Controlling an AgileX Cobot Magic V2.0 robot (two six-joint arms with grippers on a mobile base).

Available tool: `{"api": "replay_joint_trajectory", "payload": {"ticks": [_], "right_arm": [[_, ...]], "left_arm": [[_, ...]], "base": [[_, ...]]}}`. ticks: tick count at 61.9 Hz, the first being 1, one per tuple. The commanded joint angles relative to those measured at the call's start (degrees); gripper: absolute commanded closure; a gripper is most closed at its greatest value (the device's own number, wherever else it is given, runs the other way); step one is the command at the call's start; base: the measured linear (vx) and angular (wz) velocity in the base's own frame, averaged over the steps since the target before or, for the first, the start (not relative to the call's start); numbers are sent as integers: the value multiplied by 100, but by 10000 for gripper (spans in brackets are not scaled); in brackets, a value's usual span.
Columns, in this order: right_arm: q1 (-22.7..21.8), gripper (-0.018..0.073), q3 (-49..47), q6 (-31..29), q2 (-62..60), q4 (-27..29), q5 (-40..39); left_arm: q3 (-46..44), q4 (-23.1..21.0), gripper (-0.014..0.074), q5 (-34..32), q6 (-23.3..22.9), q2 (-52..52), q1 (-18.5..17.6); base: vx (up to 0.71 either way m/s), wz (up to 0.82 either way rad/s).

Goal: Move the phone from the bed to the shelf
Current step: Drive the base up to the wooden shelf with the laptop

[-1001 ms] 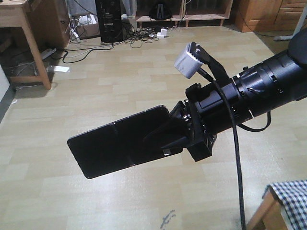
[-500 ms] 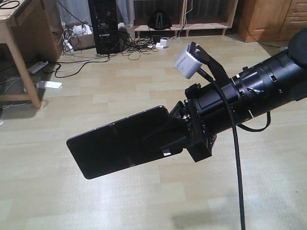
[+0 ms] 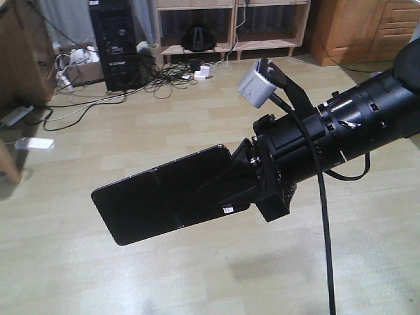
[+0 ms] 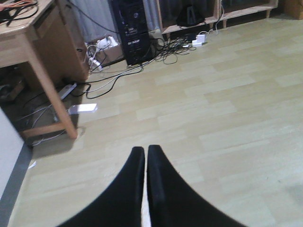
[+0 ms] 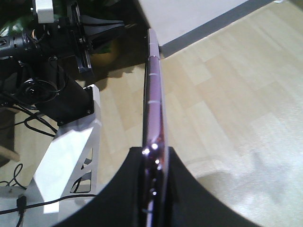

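The right gripper (image 3: 226, 190), clamped on one short end of the phone (image 3: 157, 200), is holding it out with its long axis reaching leftward, the shelf (image 3: 236, 23) well ahead.

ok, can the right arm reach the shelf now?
Probably not yet: the shelf stands far across open floor from the right gripper holding the phone. Nothing blocks the way; it likely needs a drive closer.

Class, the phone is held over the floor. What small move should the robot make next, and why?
Probably advance toward the shelf, right gripper shut on the phone: the phone hangs over bare floor, and the shelf stands far across the room.
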Motion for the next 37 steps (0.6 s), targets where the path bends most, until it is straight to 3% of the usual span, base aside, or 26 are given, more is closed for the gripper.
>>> {"api": "replay_joint_trajectory", "payload": {"ticks": [1,37], "right_arm": [[-8,561,-149,-2,-207,427,361],[-8,561,-149,-2,-207,432,362]], "left_arm": [[26,-3,595,-410,0,-43,4],[26,-3,595,-410,0,-43,4]], "base": [[45,-22],[45,-25]]}}
